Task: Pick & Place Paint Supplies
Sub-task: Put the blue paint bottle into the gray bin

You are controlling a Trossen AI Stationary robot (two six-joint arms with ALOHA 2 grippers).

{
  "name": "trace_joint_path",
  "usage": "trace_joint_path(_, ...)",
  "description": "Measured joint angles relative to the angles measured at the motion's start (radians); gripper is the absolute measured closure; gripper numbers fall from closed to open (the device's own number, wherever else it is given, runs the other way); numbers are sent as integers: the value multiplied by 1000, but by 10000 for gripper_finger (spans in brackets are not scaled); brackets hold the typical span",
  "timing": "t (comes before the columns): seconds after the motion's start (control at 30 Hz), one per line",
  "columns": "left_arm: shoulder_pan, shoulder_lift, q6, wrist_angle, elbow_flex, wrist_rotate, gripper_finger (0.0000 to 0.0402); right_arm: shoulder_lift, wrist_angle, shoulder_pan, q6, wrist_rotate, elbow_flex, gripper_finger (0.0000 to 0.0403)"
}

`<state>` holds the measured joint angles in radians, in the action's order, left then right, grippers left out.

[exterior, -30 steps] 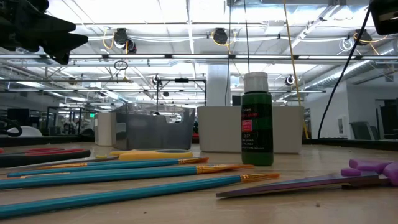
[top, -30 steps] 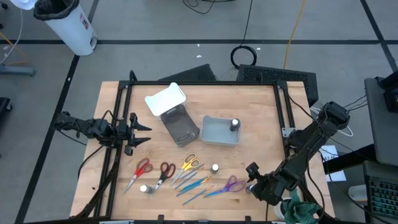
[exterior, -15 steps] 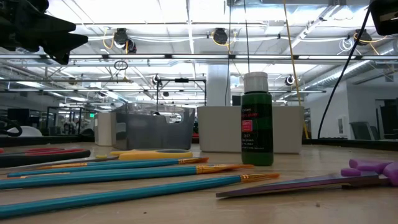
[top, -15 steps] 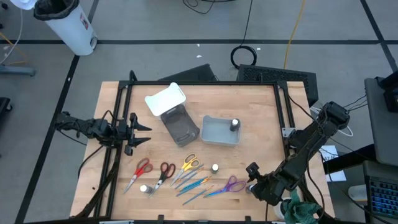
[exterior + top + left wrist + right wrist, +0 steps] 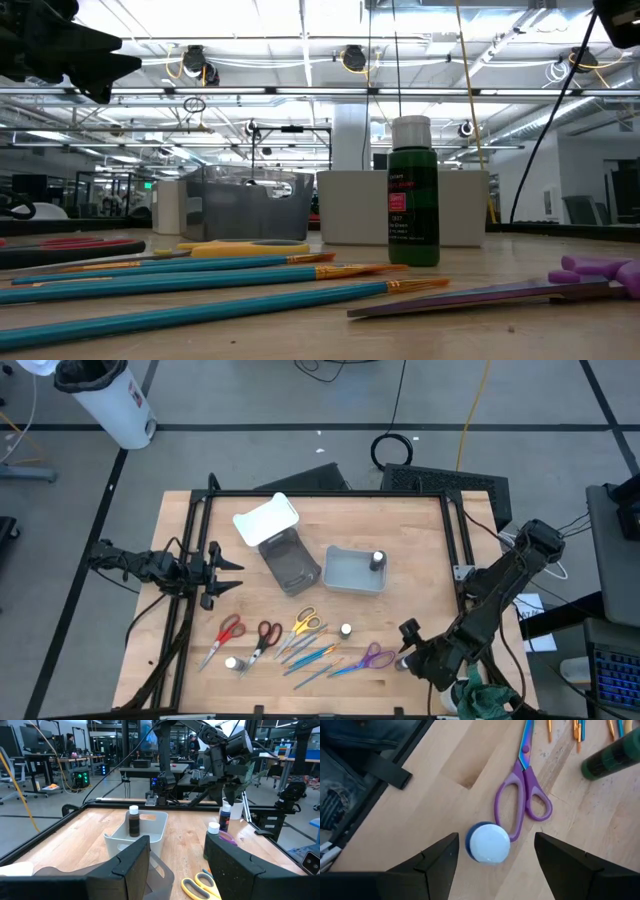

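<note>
My right gripper (image 5: 496, 851) (image 5: 408, 645) hangs open over the table's near right part. Its fingers stand either side of a blue bottle with a white cap (image 5: 489, 843), above it and apart from it. The bottle stands upright beside the handles of the purple scissors (image 5: 522, 805) (image 5: 375, 656). A green bottle (image 5: 413, 195) (image 5: 346, 630) stands mid-table near the front. Another bottle (image 5: 377, 560) (image 5: 133, 820) stands in the grey bin (image 5: 350, 572). One more bottle (image 5: 231, 663) stands by the red scissors (image 5: 228, 632). Teal and orange brushes (image 5: 310, 658) lie flat. My left gripper (image 5: 225, 572) (image 5: 177, 865) waits open at the left edge.
A dark clear container (image 5: 290, 563) with its white lid (image 5: 266, 520) beside it sits left of the grey bin. Dark-handled scissors (image 5: 265, 635) and yellow scissors (image 5: 304, 624) lie near the front. A black frame (image 5: 320, 494) rims the table. Bare wood (image 5: 410, 530) lies toward the far right.
</note>
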<state>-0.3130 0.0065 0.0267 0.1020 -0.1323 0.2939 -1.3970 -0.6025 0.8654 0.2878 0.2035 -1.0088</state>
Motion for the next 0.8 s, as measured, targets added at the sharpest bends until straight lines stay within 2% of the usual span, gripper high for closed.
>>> trace_joint_path(0.2, 0, 0, 0, 0, 0, 0, 201, -3, 12, 0, 14, -73, 4, 152)
trace_joint_path(0.37, 0, 0, 0, 0, 0, 0, 201, -4, 83, 0, 14, -75, 44, 152)
trace_joint_path(0.8, 0, 0, 0, 0, 0, 0, 201, -4, 98, 0, -41, -74, 51, 152)
